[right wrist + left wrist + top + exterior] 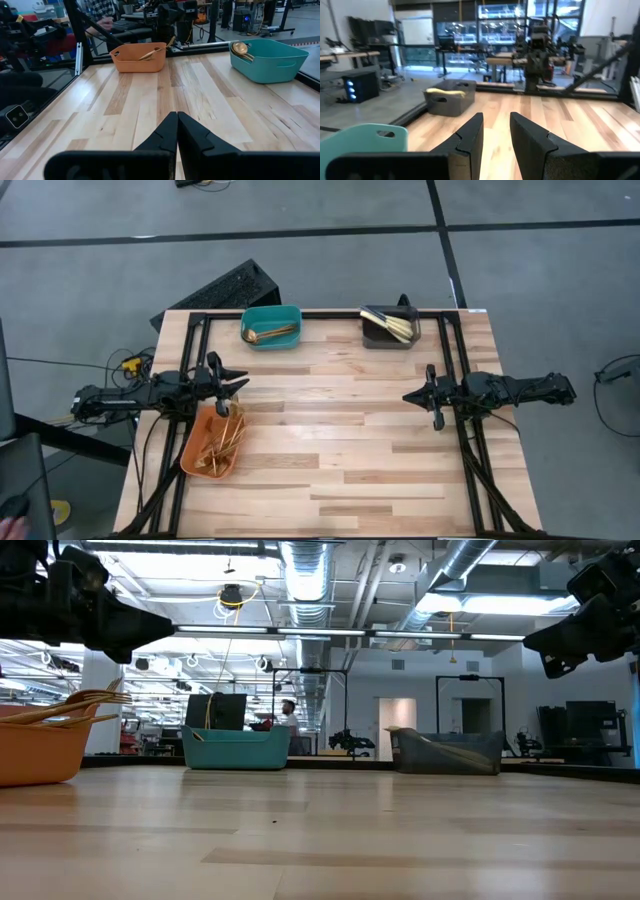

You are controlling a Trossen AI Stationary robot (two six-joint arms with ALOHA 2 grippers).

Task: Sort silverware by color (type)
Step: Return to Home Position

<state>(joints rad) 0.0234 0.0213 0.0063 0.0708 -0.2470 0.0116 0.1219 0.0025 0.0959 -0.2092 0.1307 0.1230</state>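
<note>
In the high view, the teal bin [270,317] is taken as the landmark at the far edge of the table [340,435], and gold spoons [272,333] are seen lying inside it. The grey bin [385,341] is set well to its right along the same far edge, with knives [390,324] in it. The orange bin [200,452] is placed nearer and to its left, and forks [228,438] are piled inside. No silverware is seen on the bare boards, so the sorting is judged finished, with only the parking of the arms left. The left gripper [233,384] is held over the orange bin's end nearest the teal bin. The right gripper [411,395] is held over bare wood, nearer than and beyond the grey bin from the teal bin. In the low view, the teal bin [235,750] is seen in the middle distance, and fork ends [90,703] are raised above the orange bin's rim to its left. That is judged the one snag risk if the left arm were lowered. In the left wrist view, the left gripper [496,142] is shown released, with a gap between its fingers and nothing held. In the right wrist view, the right gripper [177,136] is shown clenched on nothing, its fingers touching. Open boards are left between all three bins, while each bin is set close to a table edge.
</note>
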